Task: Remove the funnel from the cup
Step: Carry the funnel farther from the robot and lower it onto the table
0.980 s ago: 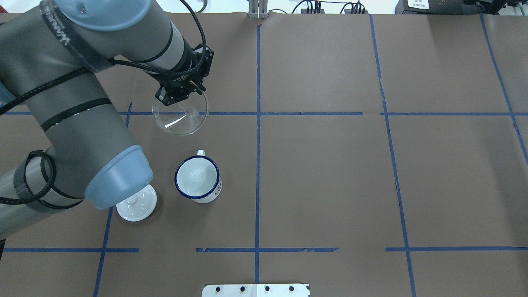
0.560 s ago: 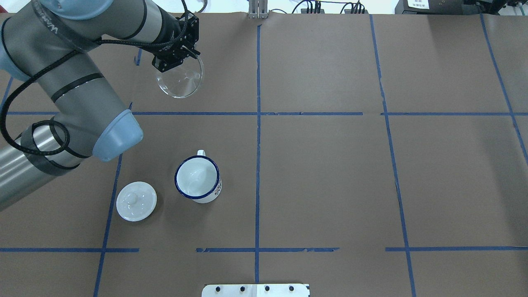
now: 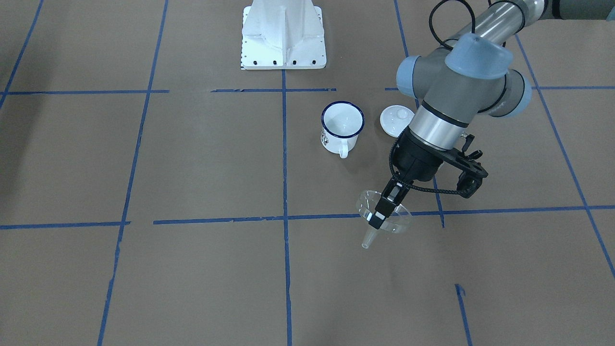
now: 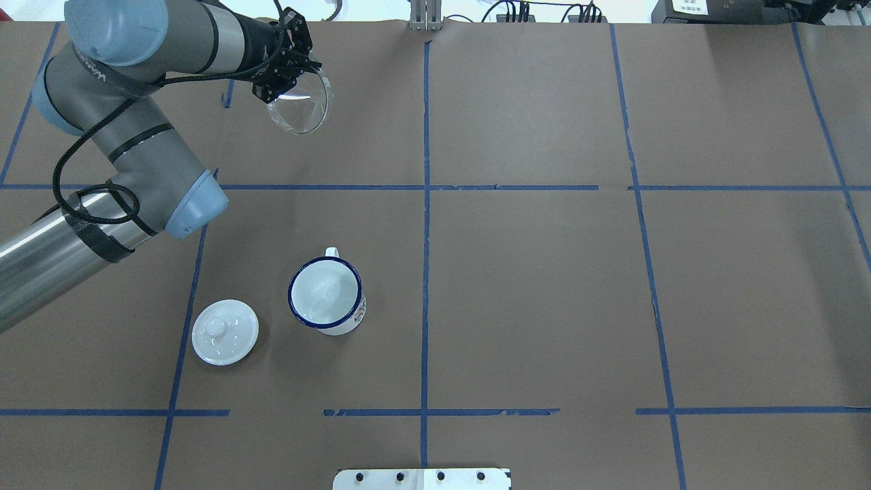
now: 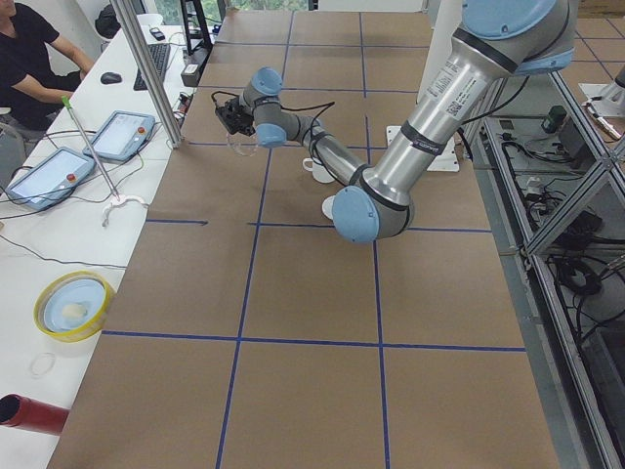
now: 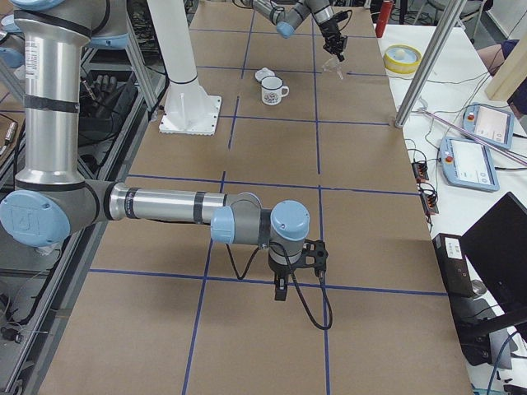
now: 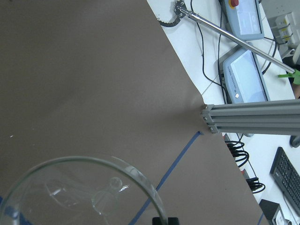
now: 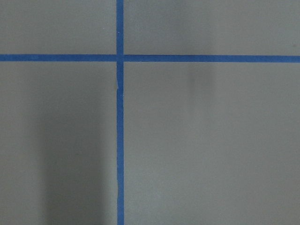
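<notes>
With left gripper pinched shut on funnel rim, held aloft and tilted near desk's far edge, leftward; likely for setting down away from cup. Well apart from that empty cup, lid just beside. Cannot tell right gripper opening.

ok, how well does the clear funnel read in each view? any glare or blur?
Overhead: the funnel shows as a thin rim with one white glare streak, and its body blends into the brown paper. Front-facing: faint outline, spout clearest. Left wrist: rim close and fairly sharp, cropped at the bottom edge. Side views: too small to judge.
</notes>
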Robot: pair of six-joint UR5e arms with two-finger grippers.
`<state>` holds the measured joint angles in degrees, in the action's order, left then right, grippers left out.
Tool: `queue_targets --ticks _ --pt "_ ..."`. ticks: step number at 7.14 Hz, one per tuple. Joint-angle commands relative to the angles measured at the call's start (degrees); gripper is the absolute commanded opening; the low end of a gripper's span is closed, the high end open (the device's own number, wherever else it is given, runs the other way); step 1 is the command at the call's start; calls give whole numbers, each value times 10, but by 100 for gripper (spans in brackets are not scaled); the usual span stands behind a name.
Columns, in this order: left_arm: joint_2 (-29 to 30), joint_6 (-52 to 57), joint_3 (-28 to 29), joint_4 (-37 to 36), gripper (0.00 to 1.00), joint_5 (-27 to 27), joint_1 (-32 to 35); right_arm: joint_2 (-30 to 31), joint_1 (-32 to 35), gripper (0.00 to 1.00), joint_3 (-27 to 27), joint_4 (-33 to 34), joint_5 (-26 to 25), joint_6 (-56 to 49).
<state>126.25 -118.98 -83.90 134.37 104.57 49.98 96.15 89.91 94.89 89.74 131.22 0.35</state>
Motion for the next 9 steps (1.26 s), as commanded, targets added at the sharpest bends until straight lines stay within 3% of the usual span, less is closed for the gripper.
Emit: queue_targets --ticks 1,3,9 --pt "-41 -8 41 121 0 -23 -3 0 0 100 -1 0 0 0" --pt "-43 -30 91 173 0 -98 -38 0 0 100 0 0 0 0" --pt "-58 -43 154 310 0 -146 -66 0 0 100 0 0 0 0"
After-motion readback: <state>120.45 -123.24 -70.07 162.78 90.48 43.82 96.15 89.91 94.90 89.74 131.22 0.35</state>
